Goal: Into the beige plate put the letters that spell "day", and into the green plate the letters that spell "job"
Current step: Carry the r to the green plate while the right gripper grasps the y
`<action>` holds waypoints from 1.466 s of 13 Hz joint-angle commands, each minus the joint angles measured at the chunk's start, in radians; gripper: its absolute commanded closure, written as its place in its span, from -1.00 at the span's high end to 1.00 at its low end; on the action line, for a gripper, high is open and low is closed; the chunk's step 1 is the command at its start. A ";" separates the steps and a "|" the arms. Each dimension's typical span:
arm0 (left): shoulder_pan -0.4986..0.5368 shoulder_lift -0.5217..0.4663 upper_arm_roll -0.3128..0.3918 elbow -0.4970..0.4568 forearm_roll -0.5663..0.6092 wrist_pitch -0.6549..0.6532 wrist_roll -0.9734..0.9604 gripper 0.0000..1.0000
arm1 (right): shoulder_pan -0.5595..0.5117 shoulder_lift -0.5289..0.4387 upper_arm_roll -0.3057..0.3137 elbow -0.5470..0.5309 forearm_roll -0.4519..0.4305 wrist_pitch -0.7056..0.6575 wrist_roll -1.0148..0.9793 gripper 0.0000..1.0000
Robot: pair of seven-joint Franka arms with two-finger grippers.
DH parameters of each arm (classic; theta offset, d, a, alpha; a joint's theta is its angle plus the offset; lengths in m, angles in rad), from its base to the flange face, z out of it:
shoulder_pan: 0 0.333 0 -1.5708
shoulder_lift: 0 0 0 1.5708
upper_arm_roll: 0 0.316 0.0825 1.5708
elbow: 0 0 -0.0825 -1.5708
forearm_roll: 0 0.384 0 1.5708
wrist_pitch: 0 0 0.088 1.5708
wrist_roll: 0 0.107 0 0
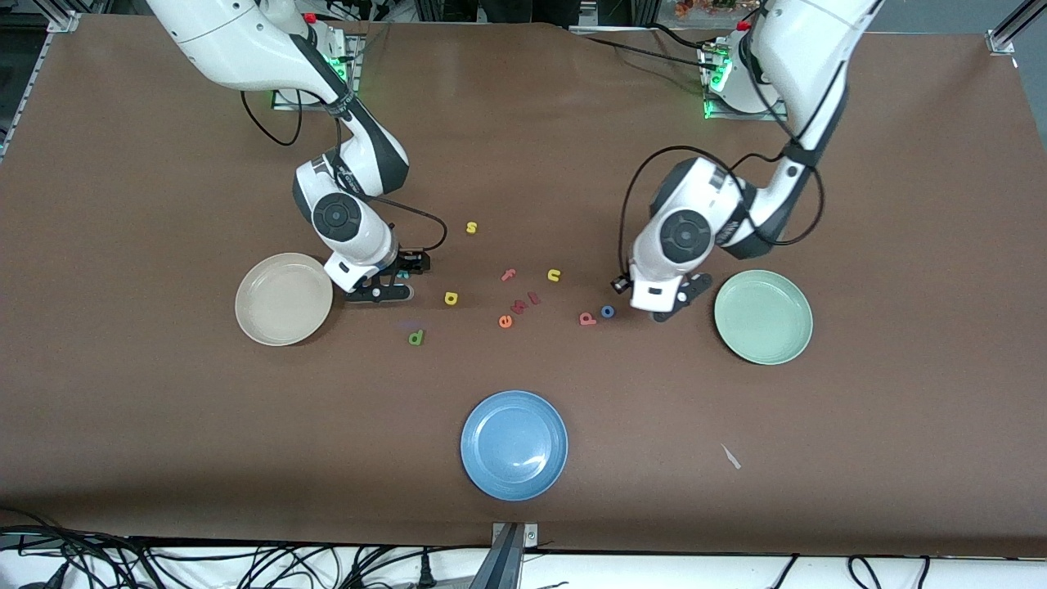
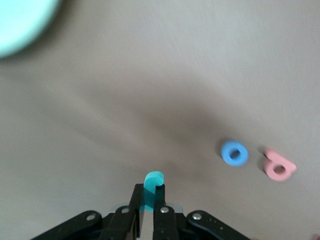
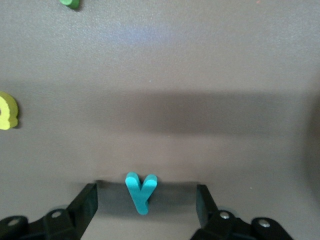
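Reaching down from its base, the right arm bends at the elbow and holds its wrist low beside the beige plate [image 1: 284, 298], with the right tool [image 1: 384, 291] pointing down at the table [image 1: 164, 425]. Its fingers [image 3: 86, 202] are spread wide on either side of the teal y [image 3: 140, 191], which lies flat between them without being touched. The yellow a [image 1: 451, 298] lies just beside that tool toward the middle of the table, and the green d [image 1: 416, 336] sits a little nearer the front camera. The left arm folds down in the same way, its wrist low between the loose letters and the green plate [image 1: 763, 316]. The left tool [image 1: 672, 307] is pressed together, pinching the teal j [image 2: 152, 189] upright, with the hook standing out past the fingertips. The blue o [image 1: 608, 311] and the pinkish b [image 1: 587, 318] lie on the table just beside that tool, close to each other but apart. Both plates hold nothing. The blue plate [image 1: 514, 444] sits nearest the front camera, well apart from both tools.
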 commanded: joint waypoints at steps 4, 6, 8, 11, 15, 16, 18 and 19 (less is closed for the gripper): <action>0.123 -0.071 -0.004 0.021 0.019 -0.140 0.242 -1.00 | 0.006 0.017 -0.002 0.018 -0.022 0.009 0.017 0.48; 0.165 -0.072 -0.002 0.044 0.019 -0.173 0.354 -1.00 | 0.006 0.017 -0.002 0.030 -0.022 0.004 0.015 0.39; 0.217 -0.069 -0.001 0.044 0.024 -0.171 0.460 -1.00 | 0.005 0.017 -0.002 0.036 -0.022 0.004 0.015 0.31; 0.284 -0.057 -0.004 0.047 0.112 -0.167 0.571 -1.00 | 0.006 0.018 -0.002 0.038 -0.022 0.004 0.017 0.16; 0.338 0.003 -0.002 0.038 0.166 -0.119 0.662 -1.00 | 0.006 0.018 -0.002 0.035 -0.024 0.004 0.017 0.07; 0.359 0.021 -0.002 0.035 0.168 -0.098 0.681 -1.00 | 0.006 0.020 -0.002 0.035 -0.024 0.004 0.017 0.06; 0.416 0.043 -0.002 0.032 0.171 -0.067 0.764 -1.00 | 0.005 0.020 -0.002 0.033 -0.024 0.001 0.017 0.02; 0.450 0.046 -0.002 0.032 0.174 -0.059 0.801 -1.00 | 0.005 0.018 -0.002 0.033 -0.024 0.001 0.015 0.00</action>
